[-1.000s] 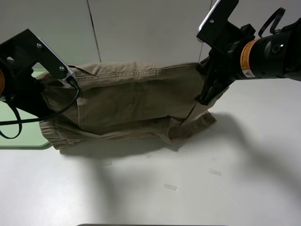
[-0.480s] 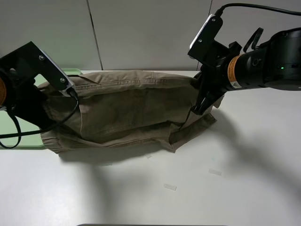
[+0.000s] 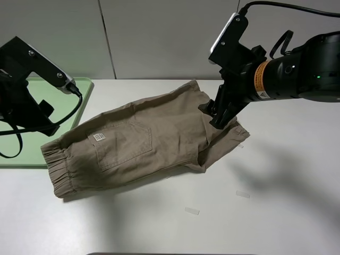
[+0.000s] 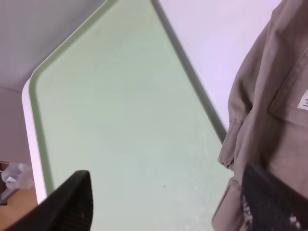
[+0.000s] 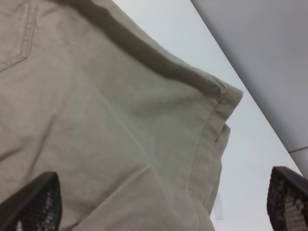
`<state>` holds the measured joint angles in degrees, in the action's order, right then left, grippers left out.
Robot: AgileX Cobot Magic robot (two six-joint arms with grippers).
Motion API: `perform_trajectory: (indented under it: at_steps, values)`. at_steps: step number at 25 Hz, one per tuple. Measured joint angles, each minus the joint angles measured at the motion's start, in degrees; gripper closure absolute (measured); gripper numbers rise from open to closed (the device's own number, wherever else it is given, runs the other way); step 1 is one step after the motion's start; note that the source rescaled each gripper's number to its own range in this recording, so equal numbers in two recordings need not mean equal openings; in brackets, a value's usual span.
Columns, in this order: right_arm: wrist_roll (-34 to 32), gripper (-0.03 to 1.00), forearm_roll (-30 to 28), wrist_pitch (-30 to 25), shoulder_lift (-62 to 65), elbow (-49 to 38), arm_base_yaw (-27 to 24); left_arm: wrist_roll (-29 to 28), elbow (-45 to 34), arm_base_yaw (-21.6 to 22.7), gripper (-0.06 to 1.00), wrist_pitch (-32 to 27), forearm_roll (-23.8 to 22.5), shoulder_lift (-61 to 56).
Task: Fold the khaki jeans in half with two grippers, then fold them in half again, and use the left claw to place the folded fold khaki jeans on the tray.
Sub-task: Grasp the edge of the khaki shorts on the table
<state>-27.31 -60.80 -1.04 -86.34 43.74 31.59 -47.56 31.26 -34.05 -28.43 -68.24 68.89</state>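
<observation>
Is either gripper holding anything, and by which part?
Nothing held: left gripper and right gripper both open, no part of the khaki shorts between their fingers.

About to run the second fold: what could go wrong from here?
The khaki jeans lie skewed, with the lower layer poking out past the leg hem; a second fold may come out uneven. Their waistband sits right beside the tray rim, so a grasp there might catch or nudge the tray.
</observation>
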Motion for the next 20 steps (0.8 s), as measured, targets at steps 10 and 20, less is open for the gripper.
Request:
perform_trajectory:
  at_steps: [10,20]
  values:
    - [-0.14,0.03,-0.16,-5.64,4.35,1.73,0.0,-0.11,1.16,0.0,0.31,0.34,-2.54,0.0]
    - [-0.65,0.03,1.05,-13.83,18.85,5.71,0.0,-0.11,13.46,0.0,0.28,-1.9,3.13,-4.72]
